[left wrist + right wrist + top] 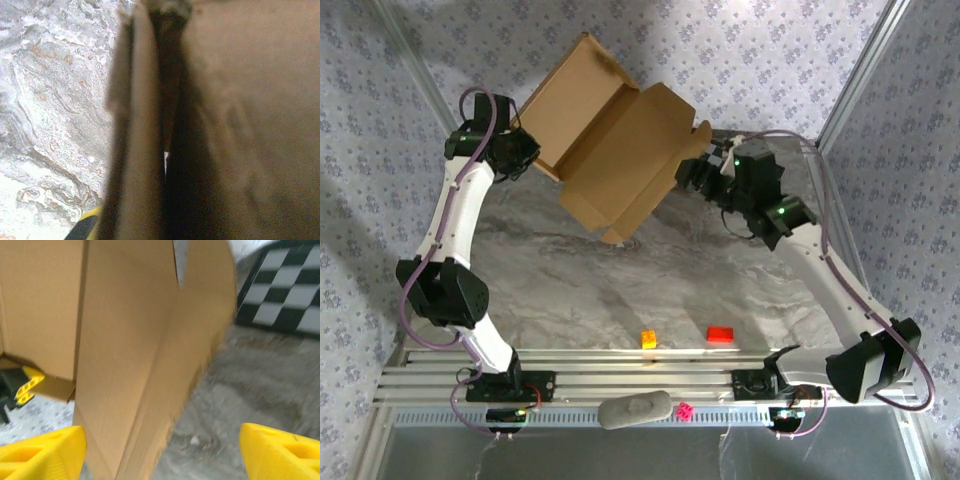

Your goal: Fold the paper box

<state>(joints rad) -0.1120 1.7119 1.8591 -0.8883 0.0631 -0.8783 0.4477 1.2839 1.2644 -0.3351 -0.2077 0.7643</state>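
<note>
The paper box (610, 150) is a brown cardboard mailer held tilted above the back of the marble table (620, 290), its lid flap open toward the front right. My left gripper (525, 150) is shut on the box's left wall, and the cardboard (240, 100) sits right against the left wrist camera, with a yellow fingertip (87, 225) at the bottom. My right gripper (692, 170) stands open at the box's right edge. In the right wrist view a side flap (130, 340) hangs between the wide-apart yellow fingers (42, 452), nearer the left one, and the jaws are not closed on it.
A red block (720, 334) and an orange block (648, 339) lie near the table's front edge. A grey pad (635, 409) and a small pink piece (685, 410) rest on the front rail. A black-and-white checkered board (285, 285) lies beyond the box. Metal frame posts stand at both sides.
</note>
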